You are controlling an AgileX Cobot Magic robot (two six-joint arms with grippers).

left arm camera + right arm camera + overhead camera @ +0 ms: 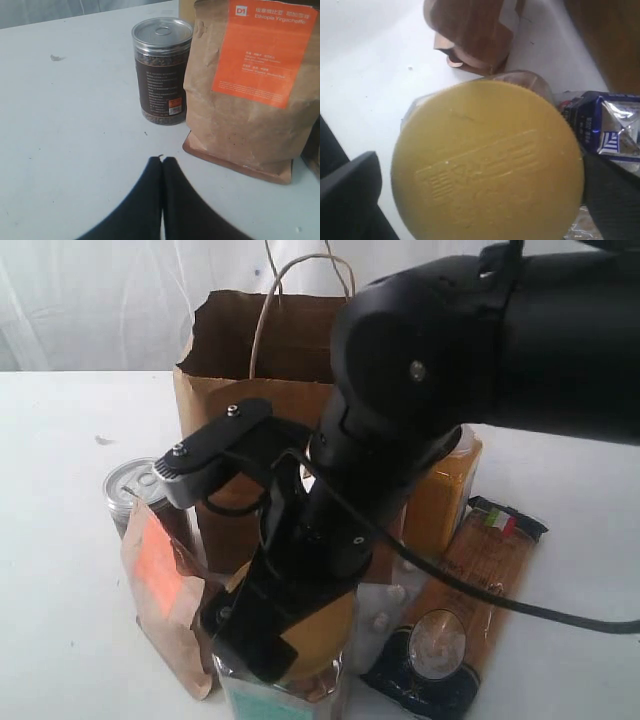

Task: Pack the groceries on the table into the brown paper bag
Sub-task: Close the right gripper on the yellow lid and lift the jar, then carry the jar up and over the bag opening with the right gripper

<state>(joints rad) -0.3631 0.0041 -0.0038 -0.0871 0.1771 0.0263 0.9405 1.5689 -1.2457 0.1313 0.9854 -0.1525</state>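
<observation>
My right gripper hangs open over the yellow-lidded jar, one finger on each side of the lid, with a strip of table showing beside one finger. In the exterior view the same gripper covers the jar at the front. Behind stands the brown paper bag, upright and open. My left gripper is shut and empty, well above the table, facing the silver-topped can and the kraft pouch with its orange label. A blue-white carton sits against the jar.
The orange juice bottle stands right of the bag, and the pasta packet lies in front of it. The can and pouch crowd the jar's left side. The right arm hides much of the middle.
</observation>
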